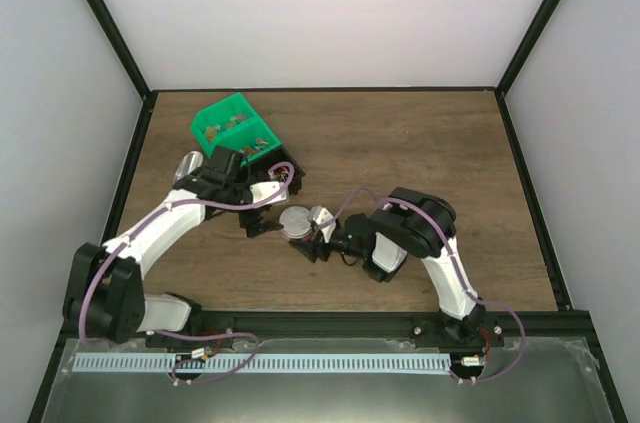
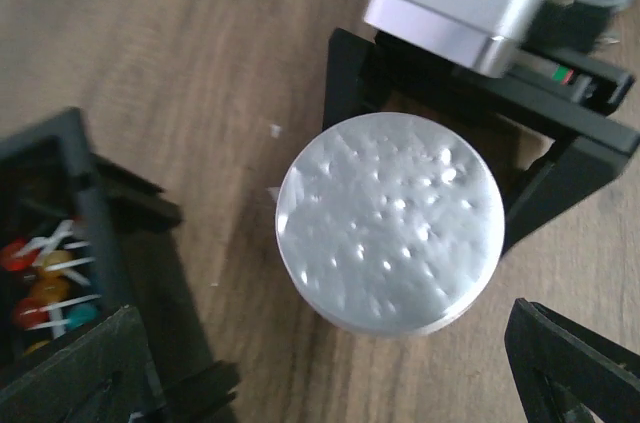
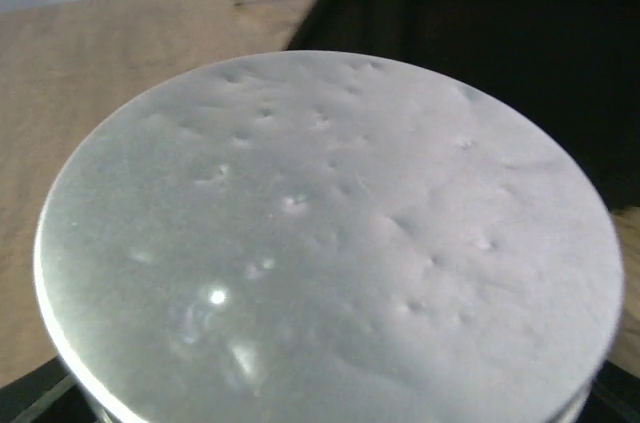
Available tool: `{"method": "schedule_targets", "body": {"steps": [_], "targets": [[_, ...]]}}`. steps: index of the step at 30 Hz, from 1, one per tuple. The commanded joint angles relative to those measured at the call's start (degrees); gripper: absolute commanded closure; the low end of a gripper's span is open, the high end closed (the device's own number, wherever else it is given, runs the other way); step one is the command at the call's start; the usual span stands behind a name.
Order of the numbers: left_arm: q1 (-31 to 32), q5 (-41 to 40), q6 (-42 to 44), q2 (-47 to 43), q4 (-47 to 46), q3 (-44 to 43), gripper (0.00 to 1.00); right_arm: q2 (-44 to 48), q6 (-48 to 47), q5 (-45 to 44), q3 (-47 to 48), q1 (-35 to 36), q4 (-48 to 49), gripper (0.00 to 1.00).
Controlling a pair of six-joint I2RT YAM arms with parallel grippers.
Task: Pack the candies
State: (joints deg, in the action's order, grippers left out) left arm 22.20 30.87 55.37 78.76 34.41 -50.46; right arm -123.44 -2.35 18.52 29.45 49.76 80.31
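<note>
Candies [image 2: 45, 283], surely light and slick-wrapped, lie in the black box [image 2: 88, 203] at eleven o'clock of the tin [image 2: 390, 228] my right hand [image 1: 303, 233] clamps; left hand [image 1: 262, 215] spread wide, I'd pinch one by its wrapper end.
</note>
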Motion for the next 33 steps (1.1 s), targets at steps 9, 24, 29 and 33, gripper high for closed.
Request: {"method": "schedule_targets", "body": {"steps": [9,24,29,33], "targets": [[-3.89,-0.79,-13.37,-6.84,-10.68,5.33,0.0,-3.53,7.45,-11.75,0.08,-4.65,-10.87,0.0],[-4.8,-1.1,-17.16,-10.19,-11.25,5.34,0.0,9.0,14.7,-6.26,-0.23,-3.51,-34.48,0.0],[-4.79,-0.88,-18.39,-11.31,-11.08,5.0,0.0,11.88,14.51,-6.19,0.57,-2.42,-41.0,0.0],[-4.79,-1.76,-20.07,-13.02,-10.54,5.1,0.0,14.78,12.8,-5.48,0.47,-0.11,-44.15,0.0]]}}
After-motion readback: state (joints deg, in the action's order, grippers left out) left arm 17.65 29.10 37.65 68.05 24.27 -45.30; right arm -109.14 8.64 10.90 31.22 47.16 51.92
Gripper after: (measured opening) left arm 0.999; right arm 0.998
